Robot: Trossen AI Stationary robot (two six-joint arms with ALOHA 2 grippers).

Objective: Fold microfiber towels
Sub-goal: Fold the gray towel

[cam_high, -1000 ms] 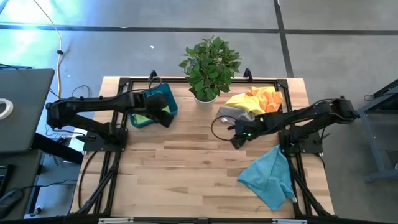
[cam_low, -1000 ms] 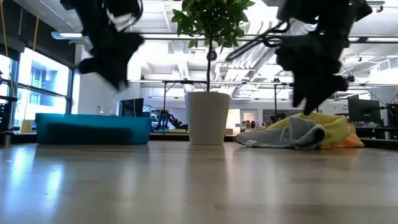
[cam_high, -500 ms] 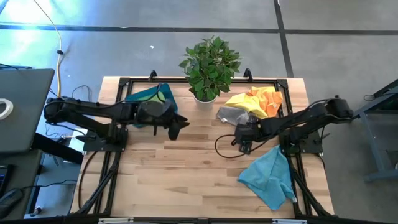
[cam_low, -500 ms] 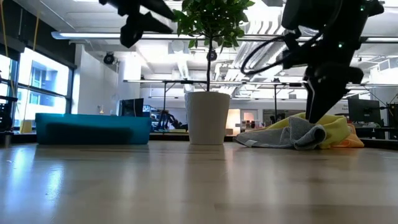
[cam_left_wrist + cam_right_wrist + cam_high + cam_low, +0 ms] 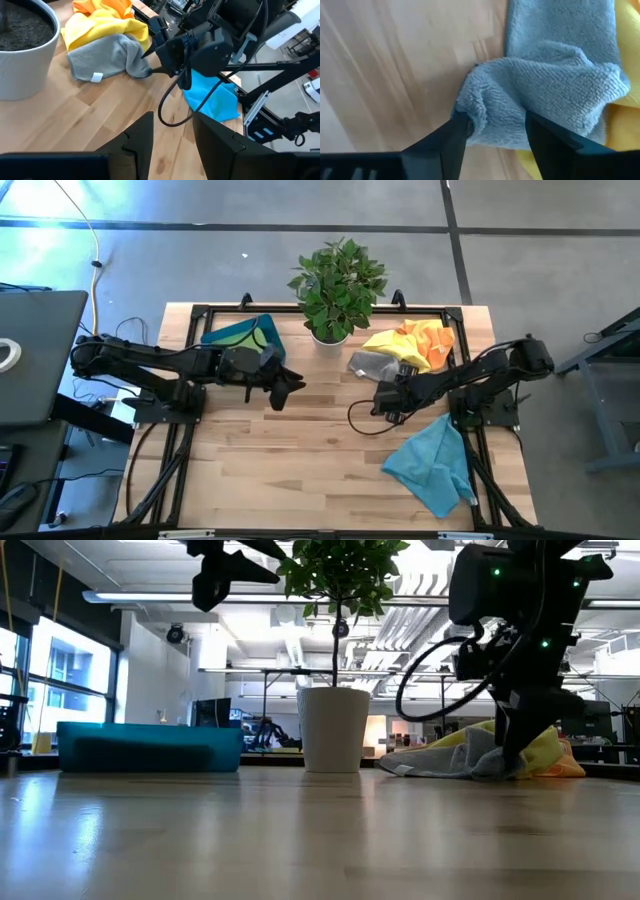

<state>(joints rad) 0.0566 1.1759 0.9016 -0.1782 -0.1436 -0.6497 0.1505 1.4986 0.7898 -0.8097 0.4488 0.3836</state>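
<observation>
On the table's left rear corner, a blue tray with a lime green cloth showing inside it, partly covered by something teal. Just in front of that tray, above bare wood, the left gripper, raised well off the surface as the low view shows near the ceiling line; fingers apart with a clear gap and nothing between them, aimed across the table toward the other arm. Behind centre, at the rear edge, a white pot holding a leafy green plant. Right of the pot, a heap of towels: a grey towel lying nearest the middle of the table, a yellow towel partly under and behind it, an orange towel at the rear of the heap. At the grey towel's near edge, the right gripper, lowered to the tabletop; fingers spread on either side of a bunched fold of the grey towel, touching the cloth at its rim but not yet pressed together on it. Farther right and toward the front edge, well apart from the heap, a teal-blue towel spread loosely, one corner toward the right arm's base. Off the table, at the far left, a dark laptop-like surface.
</observation>
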